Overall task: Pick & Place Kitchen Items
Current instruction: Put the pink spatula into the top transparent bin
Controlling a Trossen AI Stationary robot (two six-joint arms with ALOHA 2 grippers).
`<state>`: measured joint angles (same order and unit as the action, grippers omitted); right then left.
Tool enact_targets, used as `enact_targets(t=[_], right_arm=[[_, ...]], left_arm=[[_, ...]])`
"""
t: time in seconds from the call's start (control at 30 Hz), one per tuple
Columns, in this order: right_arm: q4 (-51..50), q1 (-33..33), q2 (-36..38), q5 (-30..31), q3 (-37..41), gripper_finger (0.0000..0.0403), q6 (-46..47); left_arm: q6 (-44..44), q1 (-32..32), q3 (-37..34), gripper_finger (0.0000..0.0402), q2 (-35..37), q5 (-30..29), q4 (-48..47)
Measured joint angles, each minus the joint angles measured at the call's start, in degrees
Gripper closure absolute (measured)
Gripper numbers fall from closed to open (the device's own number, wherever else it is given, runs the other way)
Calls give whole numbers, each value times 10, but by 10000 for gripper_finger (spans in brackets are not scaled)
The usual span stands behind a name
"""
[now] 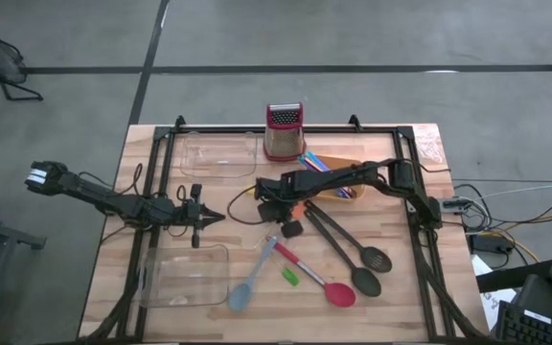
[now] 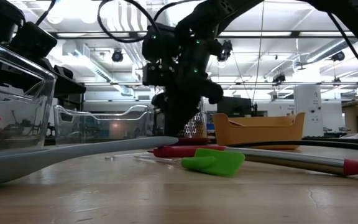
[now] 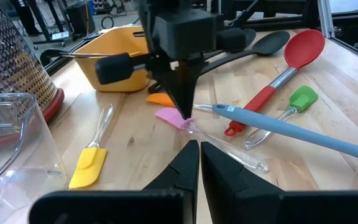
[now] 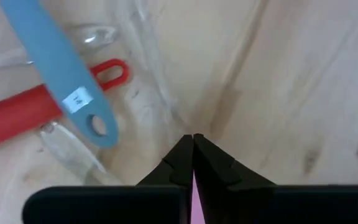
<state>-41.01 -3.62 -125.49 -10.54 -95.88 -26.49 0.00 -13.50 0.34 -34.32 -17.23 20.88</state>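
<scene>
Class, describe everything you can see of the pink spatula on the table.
The pink spatula has a small flat pink head, apparently soft rubber, on a clear handle that lies flat on the wooden table. The right claw is shut just above the head, pointing straight down. An orange piece lies just behind it.

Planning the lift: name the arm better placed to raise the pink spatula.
Right. Its jaws are just over the pink spatula by its head; the left arm waits off to the side, jaws shut.
</scene>
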Motion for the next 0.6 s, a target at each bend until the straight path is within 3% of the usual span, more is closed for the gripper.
enact_targets(t=[0.23,0.6], right_arm=[[-66,-1,0,84,-1,347,18],[-66,2,1,90,1,180,17]], left_arm=[[0,0,0,378,0,0,0],[0,0,0,378,0,0,0]])
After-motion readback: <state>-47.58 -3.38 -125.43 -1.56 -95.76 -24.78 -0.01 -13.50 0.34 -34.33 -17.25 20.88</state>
